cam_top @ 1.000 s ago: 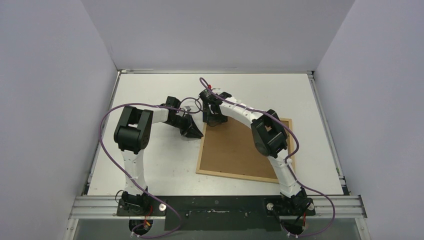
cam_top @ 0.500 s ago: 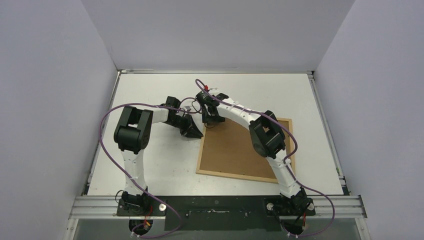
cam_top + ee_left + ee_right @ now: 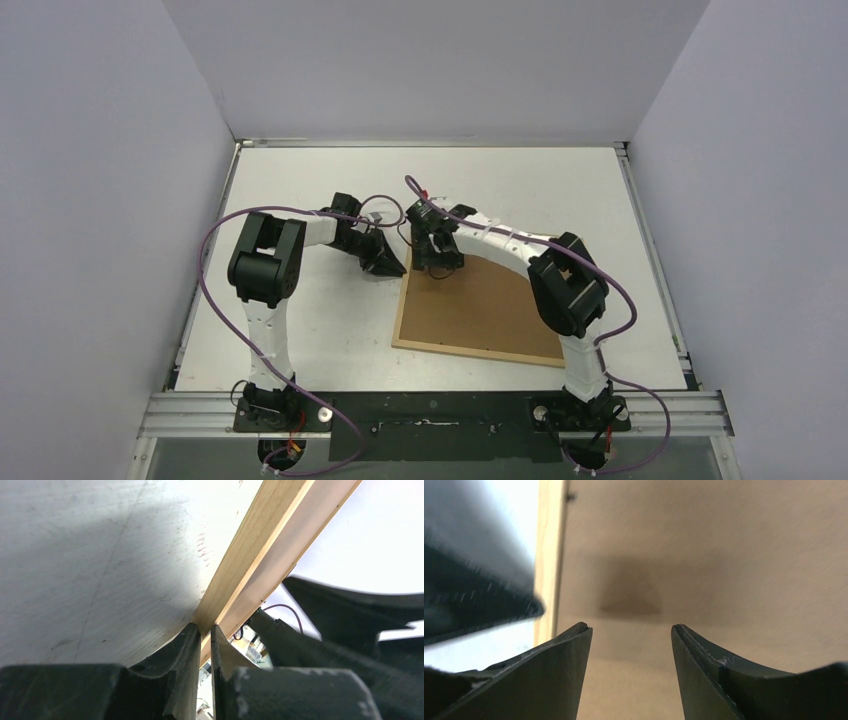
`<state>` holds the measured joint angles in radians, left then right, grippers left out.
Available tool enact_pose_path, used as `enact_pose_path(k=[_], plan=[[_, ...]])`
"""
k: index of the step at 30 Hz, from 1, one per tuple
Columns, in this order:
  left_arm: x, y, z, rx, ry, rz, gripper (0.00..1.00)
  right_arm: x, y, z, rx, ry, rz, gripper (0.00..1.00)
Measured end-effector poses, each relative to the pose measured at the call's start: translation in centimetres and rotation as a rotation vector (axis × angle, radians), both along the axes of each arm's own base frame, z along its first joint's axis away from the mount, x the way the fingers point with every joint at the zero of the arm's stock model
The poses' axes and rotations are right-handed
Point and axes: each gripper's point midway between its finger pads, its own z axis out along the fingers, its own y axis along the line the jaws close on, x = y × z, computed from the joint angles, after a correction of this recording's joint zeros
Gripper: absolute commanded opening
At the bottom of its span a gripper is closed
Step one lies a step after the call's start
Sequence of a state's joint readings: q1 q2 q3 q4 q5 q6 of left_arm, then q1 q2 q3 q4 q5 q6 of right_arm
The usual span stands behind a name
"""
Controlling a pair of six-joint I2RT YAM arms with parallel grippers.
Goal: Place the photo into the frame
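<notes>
leaning inward, left arm [image 3: 318, 228] and right arm [image 3: 500, 240] meet at the frame [image 3: 470, 352].

The frame [image 3: 470, 352] lies on the white table [image 3: 560, 190], right of centre. A brown board [image 3: 470, 305] seems to fill it.

frame [image 3: 250, 555] | light wood, back-up, brown board inside | on table, skewed

A white bench [image 3: 520, 180] stood enclosed on three sides by plain pale lilac-grey walls [image 3: 430, 70], with an aluminium rail [image 3: 200, 408] along its near edge.
</notes>
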<state>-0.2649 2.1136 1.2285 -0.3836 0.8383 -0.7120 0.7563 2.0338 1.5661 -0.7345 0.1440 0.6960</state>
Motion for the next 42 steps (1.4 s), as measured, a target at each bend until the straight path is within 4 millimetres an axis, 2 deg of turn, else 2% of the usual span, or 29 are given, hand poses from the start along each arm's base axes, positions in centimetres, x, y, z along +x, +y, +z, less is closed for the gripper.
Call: enact_pose_path(k=[3,7,10,17,35,42], plan=[[0.0,0.0,0.0,0.000,0.000,0.000,0.11,-2.6,1.6,0.2,0.042,0.023,0.076,0.61],[0.0,0.0,0.0,0.000,0.000,0.000,0.10,-5.7,4.3,-0.8,0.093,0.056,0.189,0.61],[0.0,0.0,0.0,0.000,0.000,0.000,0.11,-7.3,5.0,-1.6,0.102,0.082,0.225,0.60],[0.0,0.0,0.0,0.000,0.000,0.000,0.11,-6.6,4.8,-1.5,0.097,0.062,0.210,0.50],[0.0,0.0,0.0,-0.001,0.001,0.001,0.11,-6.1,4.5,-1.6,0.072,0.043,0.190,0.49],[0.0,0.0,0.0,-0.001,0.001,0.001,0.11,-6.0,4.4,-1.9,0.064,0.044,0.180,0.35]])
